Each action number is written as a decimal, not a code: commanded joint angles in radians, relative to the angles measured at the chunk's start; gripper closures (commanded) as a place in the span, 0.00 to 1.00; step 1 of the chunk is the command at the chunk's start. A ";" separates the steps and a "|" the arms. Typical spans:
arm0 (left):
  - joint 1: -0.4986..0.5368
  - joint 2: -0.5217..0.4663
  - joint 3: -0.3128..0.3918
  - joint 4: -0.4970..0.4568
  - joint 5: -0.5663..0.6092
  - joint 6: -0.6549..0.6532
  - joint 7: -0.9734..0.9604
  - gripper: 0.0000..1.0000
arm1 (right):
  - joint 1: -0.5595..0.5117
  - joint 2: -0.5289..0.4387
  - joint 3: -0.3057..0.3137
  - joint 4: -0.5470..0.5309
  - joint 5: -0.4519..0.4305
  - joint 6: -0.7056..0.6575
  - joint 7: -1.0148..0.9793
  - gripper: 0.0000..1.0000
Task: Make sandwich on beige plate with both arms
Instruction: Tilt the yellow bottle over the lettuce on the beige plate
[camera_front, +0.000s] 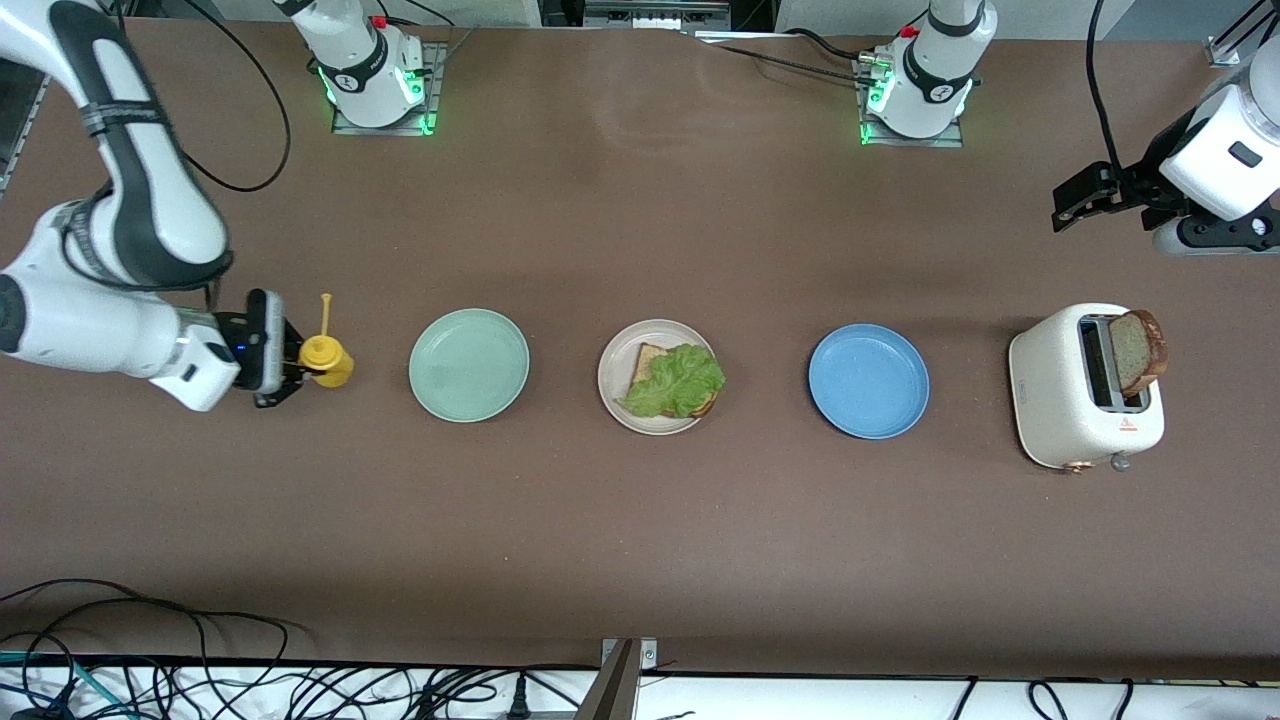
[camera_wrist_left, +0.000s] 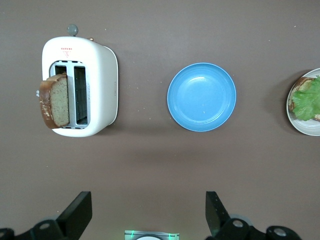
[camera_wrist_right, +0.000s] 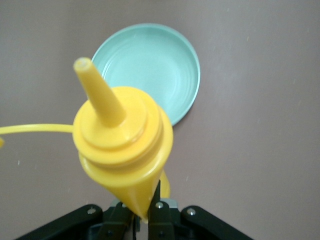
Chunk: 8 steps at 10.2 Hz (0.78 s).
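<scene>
The beige plate (camera_front: 612, 385) sits mid-table, and its rim (camera_wrist_left: 300, 122) also shows in the left wrist view. On it lies one bread slice (camera_front: 647, 360) with a ruffled lettuce leaf (camera_front: 678, 380) (camera_wrist_left: 307, 100) on top. A second bread slice (camera_front: 1140, 350) (camera_wrist_left: 56, 100) stands up out of the white toaster (camera_front: 1060, 400) (camera_wrist_left: 100, 80). My right gripper (camera_front: 290, 368) (camera_wrist_right: 145, 210) is shut on a yellow squeeze bottle (camera_front: 326, 360) (camera_wrist_right: 122, 145) beside the mint-green plate. My left gripper (camera_front: 1085, 200) (camera_wrist_left: 148, 205) hangs open over bare table at the left arm's end and holds nothing.
A mint-green plate (camera_front: 468, 364) (camera_wrist_right: 150, 65) lies between the bottle and the beige plate. A blue plate (camera_front: 868, 380) (camera_wrist_left: 201, 96) lies between the beige plate and the toaster. Cables run along the table edge nearest the front camera.
</scene>
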<state>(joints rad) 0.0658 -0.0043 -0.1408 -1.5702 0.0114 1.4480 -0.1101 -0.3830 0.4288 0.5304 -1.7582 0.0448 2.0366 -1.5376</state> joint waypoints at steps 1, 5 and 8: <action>0.002 0.009 0.006 0.025 -0.027 -0.017 0.024 0.00 | 0.180 0.021 -0.015 0.097 -0.147 -0.018 0.226 1.00; 0.002 0.007 0.006 0.025 -0.027 -0.015 0.024 0.00 | 0.453 0.105 -0.018 0.158 -0.489 -0.016 0.652 1.00; 0.002 0.007 0.006 0.025 -0.027 -0.015 0.024 0.00 | 0.616 0.212 -0.026 0.227 -0.697 -0.021 0.856 1.00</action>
<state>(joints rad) 0.0658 -0.0035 -0.1403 -1.5676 0.0112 1.4480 -0.1101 0.1662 0.5769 0.5197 -1.6064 -0.5658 2.0367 -0.7496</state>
